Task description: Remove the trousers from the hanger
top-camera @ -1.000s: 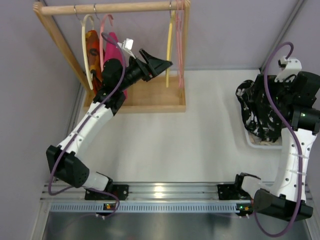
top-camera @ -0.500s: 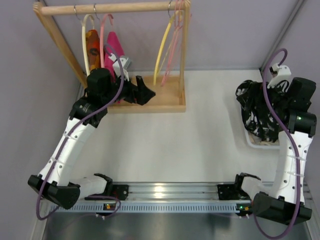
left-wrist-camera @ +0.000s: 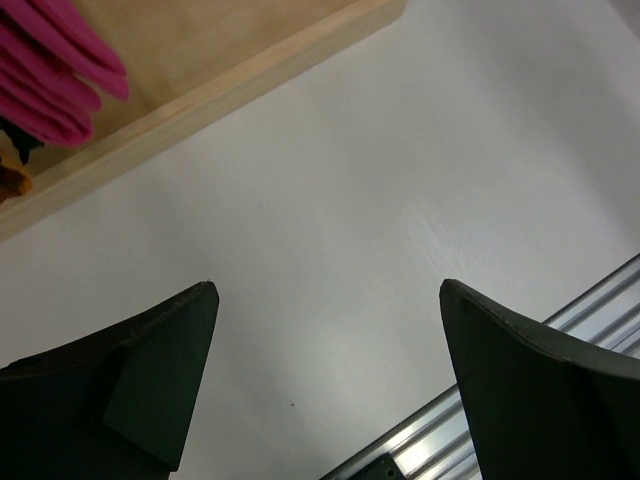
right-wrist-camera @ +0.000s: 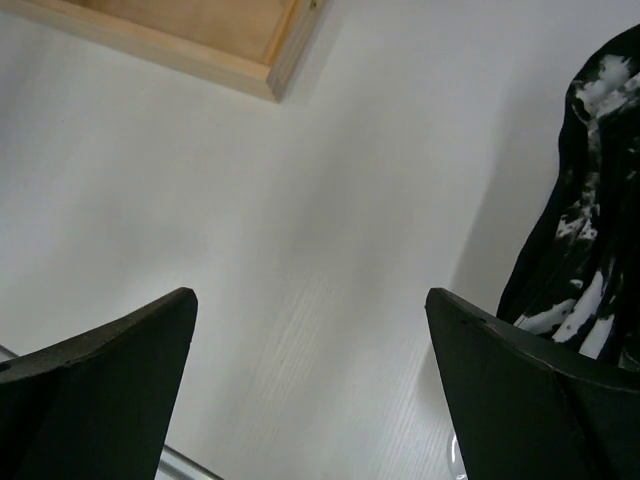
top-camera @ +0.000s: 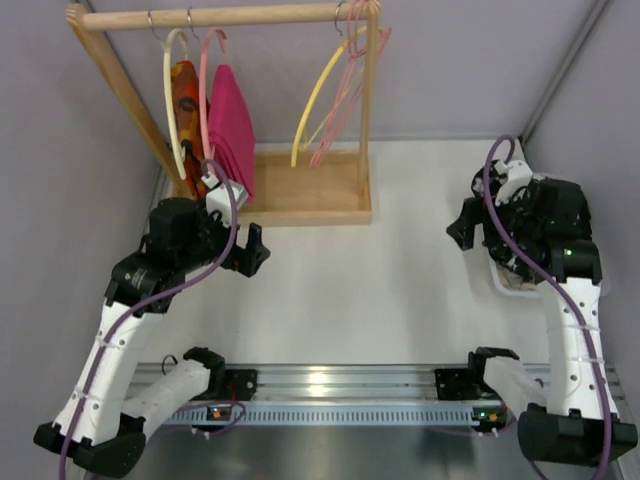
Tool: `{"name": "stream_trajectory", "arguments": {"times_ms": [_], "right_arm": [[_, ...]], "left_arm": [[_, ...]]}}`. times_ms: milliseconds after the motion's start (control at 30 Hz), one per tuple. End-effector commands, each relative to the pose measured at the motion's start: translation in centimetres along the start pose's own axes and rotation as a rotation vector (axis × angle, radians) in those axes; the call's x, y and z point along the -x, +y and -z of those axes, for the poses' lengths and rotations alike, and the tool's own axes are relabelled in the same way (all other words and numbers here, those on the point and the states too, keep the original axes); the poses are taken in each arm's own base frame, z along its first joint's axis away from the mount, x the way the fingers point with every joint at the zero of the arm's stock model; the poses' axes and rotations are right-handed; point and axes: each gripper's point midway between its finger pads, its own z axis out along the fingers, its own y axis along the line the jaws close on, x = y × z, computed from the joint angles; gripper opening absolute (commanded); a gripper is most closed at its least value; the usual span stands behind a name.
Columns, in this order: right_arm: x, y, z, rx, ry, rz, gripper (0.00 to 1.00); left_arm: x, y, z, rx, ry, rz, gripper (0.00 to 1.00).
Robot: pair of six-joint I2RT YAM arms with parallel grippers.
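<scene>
lying apart from hanger (top-camera: 314, 96): trousers (right-wrist-camera: 590, 230)

Bright, even light from overhead washes the white tabletop (top-camera: 400, 290); shadows are soft and faint. Glare glints on the metal rail (top-camera: 320, 378) (brightest in the top view). In the wrist views the left claw (left-wrist-camera: 327, 288) and right claw (right-wrist-camera: 310, 292) show as near-featureless dark shapes.

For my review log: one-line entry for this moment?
hanger: bare | trousers: off it | left end effector: open | right end effector: open
</scene>
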Motion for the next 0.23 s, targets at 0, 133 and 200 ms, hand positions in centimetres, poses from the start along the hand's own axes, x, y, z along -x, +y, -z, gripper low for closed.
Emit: {"name": "stream_trajectory", "arguments": {"times_ms": [0,133,200], "right_arm": [[0.0,0.8,0.5,-0.014,-0.041,0.118,0.99],[-1.3,0.8,0.8,-0.022,-0.020,0.141,1.00],[-1.6,0.7,0.9,-0.026,-0.015,0.143,0.99]], "left_arm": [[-2.7,1.8,0.3,0.082,0.049,-0.026,0.99],[-3.3,2.8,0.3,0.125,0.058,0.020,0.99],[-3.1,2.9,0.5,0.125,0.048,0.020,0.99]]}}
